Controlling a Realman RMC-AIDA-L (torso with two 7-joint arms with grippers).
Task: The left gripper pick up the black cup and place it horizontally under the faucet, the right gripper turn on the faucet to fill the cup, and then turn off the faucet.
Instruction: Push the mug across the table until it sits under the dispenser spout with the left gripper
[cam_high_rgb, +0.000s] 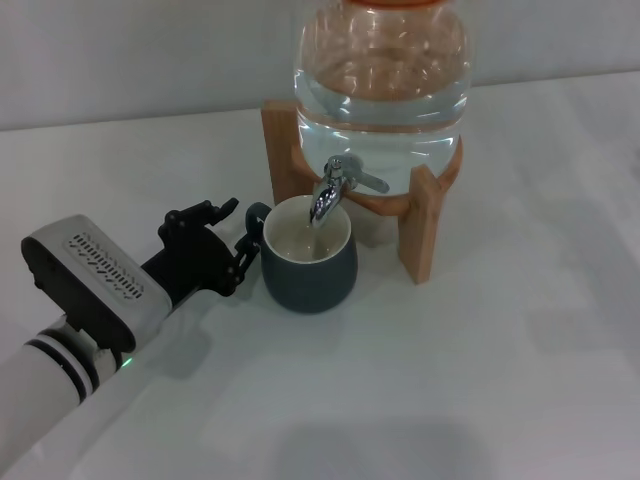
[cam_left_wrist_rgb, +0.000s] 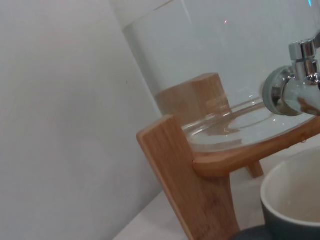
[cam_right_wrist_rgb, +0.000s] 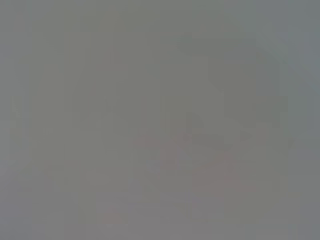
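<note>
The black cup stands upright on the white table, its cream-lined mouth directly below the spout of the chrome faucet. The faucet's flat lever points toward the right. My left gripper is at the cup's left side, open, with its black fingertips spread on either side of the small loop handle. In the left wrist view the cup's rim and the faucet show at one edge. The right gripper is out of view; the right wrist view is plain grey.
A large clear glass jar of water sits on a tan wooden stand just behind the cup. The same stand shows in the left wrist view. White table spreads to the front and right.
</note>
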